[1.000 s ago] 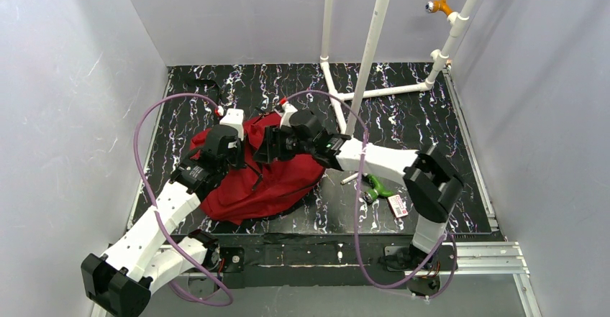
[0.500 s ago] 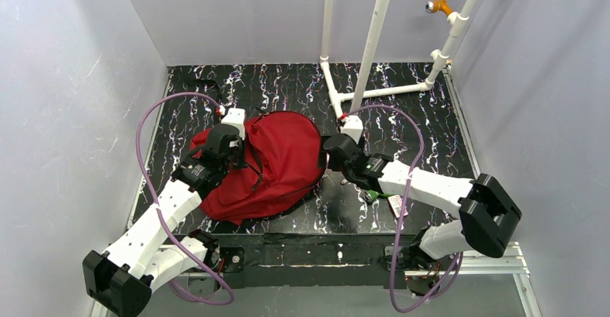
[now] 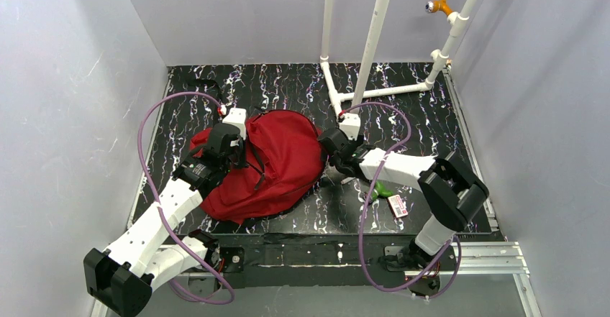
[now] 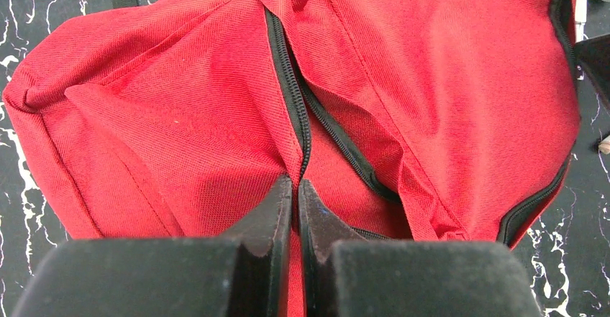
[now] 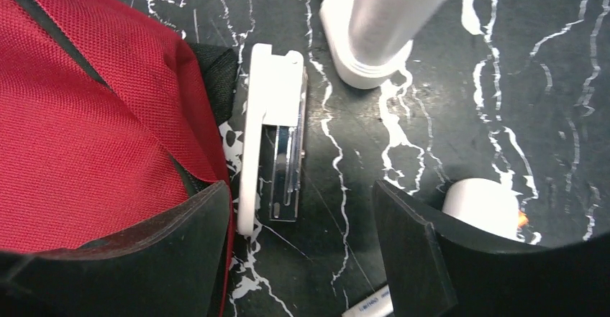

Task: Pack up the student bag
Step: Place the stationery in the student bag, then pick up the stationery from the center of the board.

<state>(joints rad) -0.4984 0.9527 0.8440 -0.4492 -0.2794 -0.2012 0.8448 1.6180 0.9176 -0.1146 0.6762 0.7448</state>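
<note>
The red student bag (image 3: 277,162) lies on the black marbled table. In the left wrist view the bag (image 4: 403,80) fills the frame and its black zipper (image 4: 288,80) runs down to my jaws. My left gripper (image 4: 296,185) is shut on a fold of the red fabric beside the zipper; from above it (image 3: 231,146) sits at the bag's left side. My right gripper (image 5: 302,205) is open and empty, low over the table at the bag's right edge (image 5: 79,130). A white stapler (image 5: 270,126) lies just ahead of it, against the bag.
A white PVC pipe frame (image 3: 370,51) stands at the back right; its foot (image 5: 381,37) is just beyond the stapler. A white rounded object (image 5: 482,205) and a pen (image 5: 367,308) lie by my right finger. A green item (image 3: 382,188) and a tagged card (image 3: 398,204) lie right of the bag.
My right gripper has left the top of the bag and come down at its right edge by the stapler. The bag's top is still rounded. My left gripper has kept its hold.
</note>
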